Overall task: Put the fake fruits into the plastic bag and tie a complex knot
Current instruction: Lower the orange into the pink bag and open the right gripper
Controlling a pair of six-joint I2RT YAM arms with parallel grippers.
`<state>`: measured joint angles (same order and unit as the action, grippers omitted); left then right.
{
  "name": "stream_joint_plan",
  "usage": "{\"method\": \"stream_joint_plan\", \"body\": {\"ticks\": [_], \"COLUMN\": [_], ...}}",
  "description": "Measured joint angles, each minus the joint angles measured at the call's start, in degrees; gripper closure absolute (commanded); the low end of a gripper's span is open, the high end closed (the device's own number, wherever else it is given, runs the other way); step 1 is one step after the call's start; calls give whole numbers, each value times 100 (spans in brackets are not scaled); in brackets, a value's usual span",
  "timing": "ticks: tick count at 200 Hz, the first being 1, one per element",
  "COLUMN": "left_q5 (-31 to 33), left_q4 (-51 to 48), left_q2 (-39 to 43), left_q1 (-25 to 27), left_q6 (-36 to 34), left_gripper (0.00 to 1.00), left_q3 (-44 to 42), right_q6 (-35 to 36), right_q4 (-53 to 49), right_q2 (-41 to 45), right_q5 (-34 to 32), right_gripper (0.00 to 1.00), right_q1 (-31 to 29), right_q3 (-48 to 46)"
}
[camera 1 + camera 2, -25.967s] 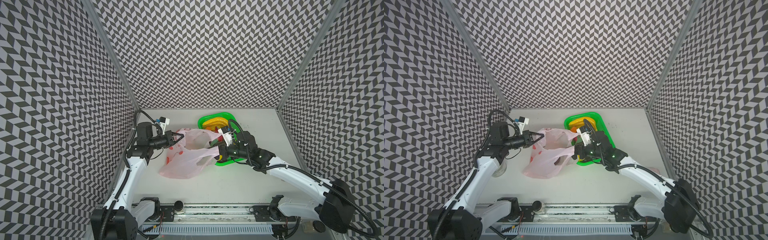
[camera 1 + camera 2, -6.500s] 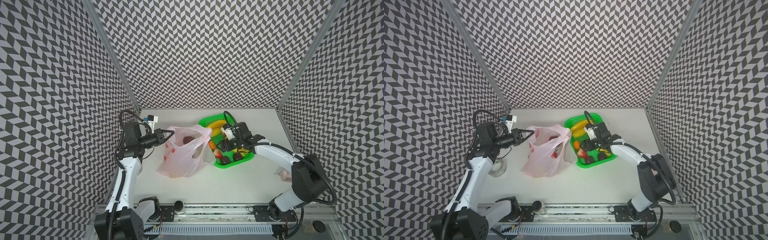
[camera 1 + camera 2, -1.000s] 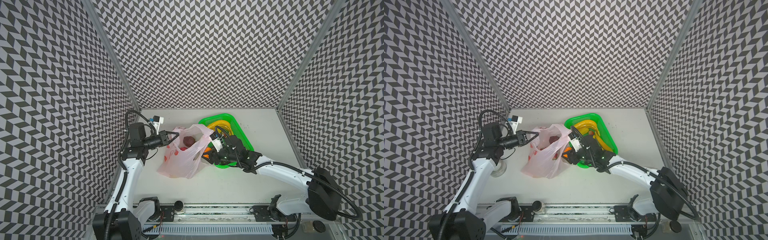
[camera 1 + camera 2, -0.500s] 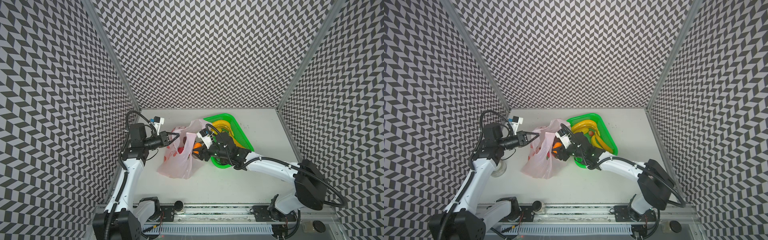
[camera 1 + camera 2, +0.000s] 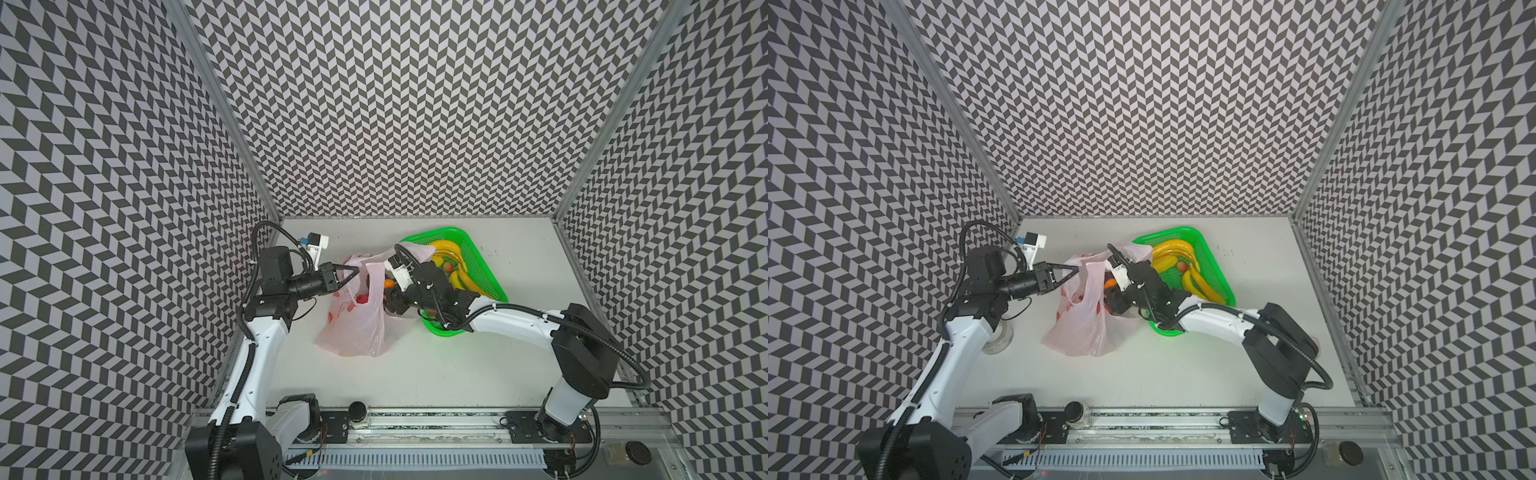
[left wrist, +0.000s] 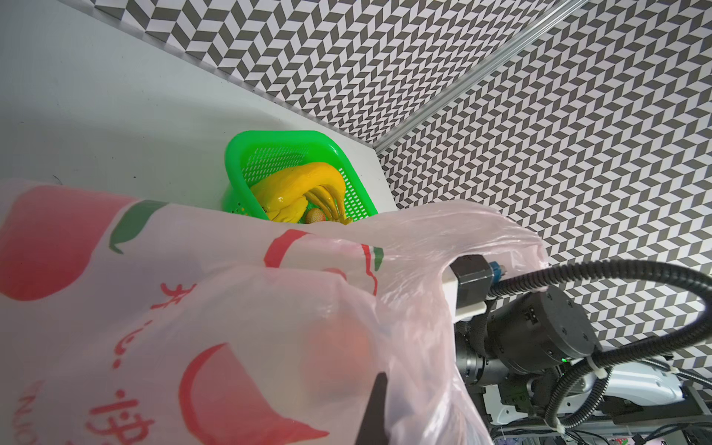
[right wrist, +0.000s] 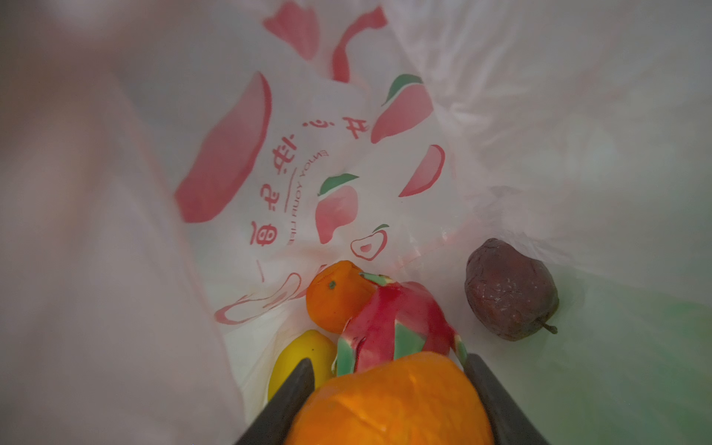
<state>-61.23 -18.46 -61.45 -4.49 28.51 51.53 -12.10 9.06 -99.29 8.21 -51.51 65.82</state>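
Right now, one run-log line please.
phase: bagging fruit | left gripper: shut on rim of thin pale-pink plastic bag | right gripper: holds glossy orange fruit inside bag | green mesh basket: yellow bananas unbagged

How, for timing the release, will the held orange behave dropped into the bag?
The orange in the right gripper looks round and smooth, so it probably rolls. The dragon fruit below may stop it. The thin plastic bag likely sags.
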Motion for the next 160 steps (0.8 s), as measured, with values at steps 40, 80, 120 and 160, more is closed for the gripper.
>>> {"method": "stream_joint_plan", "body": {"ticks": [40,80,120,160], "left_q5": [0,0,2,4], "left_q4": [0,0,-2,-2], "left_q2": [2,2,2,2], "left_q1": [0,0,0,0], "left_q6": [-13,-15,-17,-17], "left_gripper": [100,100,100,100], "left_q3": [0,0,0,0], "right_q6": [-4,11,24,33], "right_q4": [-122,-142,-146,-190], "right_q2": [-92,-92,-92,-46], "right_q5": [-59,-68,-94,-109], "right_gripper": [37,29,29,29], "right_q1": [37,39,42,42], "right_q3": [101,101,101,92]}}
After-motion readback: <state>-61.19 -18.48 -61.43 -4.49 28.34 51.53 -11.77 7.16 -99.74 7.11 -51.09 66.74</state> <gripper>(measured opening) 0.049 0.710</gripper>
